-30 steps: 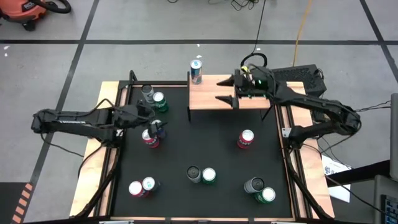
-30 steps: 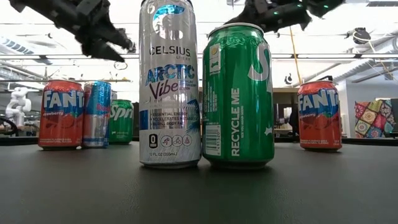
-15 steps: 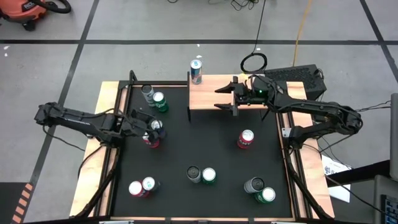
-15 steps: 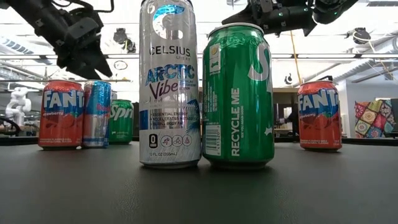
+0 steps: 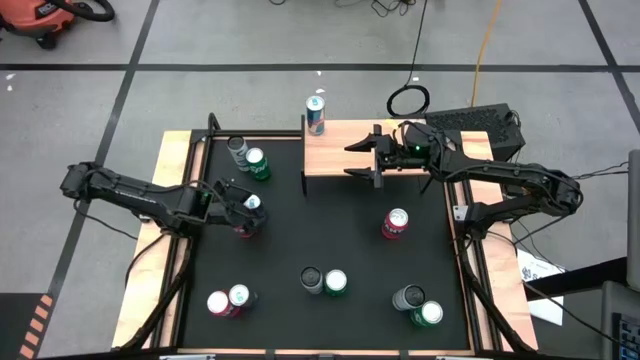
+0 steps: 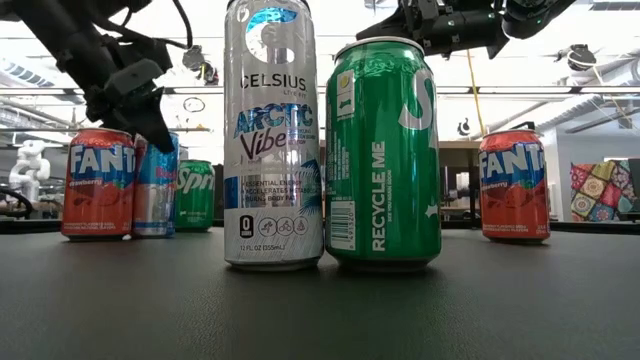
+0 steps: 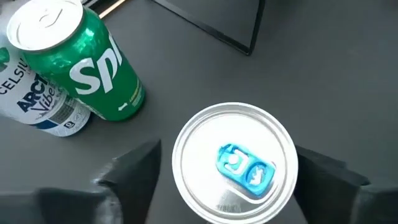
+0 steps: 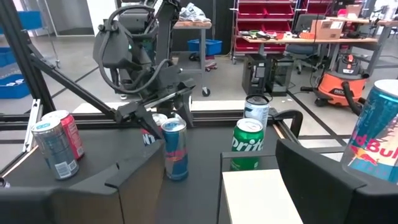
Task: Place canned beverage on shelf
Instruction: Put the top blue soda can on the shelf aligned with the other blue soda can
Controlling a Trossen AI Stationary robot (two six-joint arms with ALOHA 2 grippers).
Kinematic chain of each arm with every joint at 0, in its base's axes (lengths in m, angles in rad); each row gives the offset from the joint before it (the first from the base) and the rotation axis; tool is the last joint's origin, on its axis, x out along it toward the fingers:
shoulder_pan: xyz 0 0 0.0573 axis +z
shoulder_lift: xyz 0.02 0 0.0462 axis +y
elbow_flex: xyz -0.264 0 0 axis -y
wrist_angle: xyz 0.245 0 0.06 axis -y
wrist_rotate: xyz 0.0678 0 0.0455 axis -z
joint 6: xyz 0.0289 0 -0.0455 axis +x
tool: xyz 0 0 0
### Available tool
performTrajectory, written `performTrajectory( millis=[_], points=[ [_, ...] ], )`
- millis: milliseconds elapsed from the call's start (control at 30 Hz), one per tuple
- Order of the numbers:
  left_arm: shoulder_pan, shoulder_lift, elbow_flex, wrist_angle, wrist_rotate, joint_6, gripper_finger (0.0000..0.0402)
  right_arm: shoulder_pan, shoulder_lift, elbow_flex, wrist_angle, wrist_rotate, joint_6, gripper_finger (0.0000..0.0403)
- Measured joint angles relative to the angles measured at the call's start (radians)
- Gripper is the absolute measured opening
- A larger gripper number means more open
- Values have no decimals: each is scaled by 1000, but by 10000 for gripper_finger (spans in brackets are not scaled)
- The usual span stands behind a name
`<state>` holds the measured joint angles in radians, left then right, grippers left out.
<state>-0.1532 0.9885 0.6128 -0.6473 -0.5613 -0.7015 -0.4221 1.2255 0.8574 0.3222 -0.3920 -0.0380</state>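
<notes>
My left gripper (image 5: 246, 207) is open above a slim blue-and-silver can (image 7: 235, 163) that stands upright on the black mat beside a red Fanta can (image 5: 243, 229). Its two fingers (image 7: 134, 171) stand on either side of the can's top without touching it. In the low view the gripper (image 6: 140, 112) is level with the can's top (image 6: 157, 185). My right gripper (image 5: 360, 158) is open and empty, hovering over the light-wood shelf (image 5: 335, 160). A blue can (image 5: 316, 115) stands on the shelf's far left corner, and it also shows in the right wrist view (image 8: 379, 134).
Upright cans stand about the black mat: a Celsius and Sprite pair at the far left (image 5: 247, 157), a Fanta (image 5: 395, 224) near the shelf, and pairs at the near left (image 5: 228, 300), near centre (image 5: 325, 282) and near right (image 5: 418, 306). Wooden rails (image 5: 160, 250) edge the mat.
My left gripper has come down from high above the mat onto the slim blue-and-silver can and now straddles its top, still open. My right gripper has shifted a little toward the table's near edge over the shelf. No can has moved.
</notes>
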Motion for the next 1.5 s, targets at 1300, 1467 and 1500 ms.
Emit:
performTrajectory(
  millis=[1300,1467,1500],
  points=[
    [72,245,613,178,283,745,225,219,335,125,243,-111,19,294],
    [124,298,642,191,353,765,225,222,339,137,209,-101,13,294],
    [134,306,644,207,378,767,225,221,339,137,206,-100,11,294]
  ],
)
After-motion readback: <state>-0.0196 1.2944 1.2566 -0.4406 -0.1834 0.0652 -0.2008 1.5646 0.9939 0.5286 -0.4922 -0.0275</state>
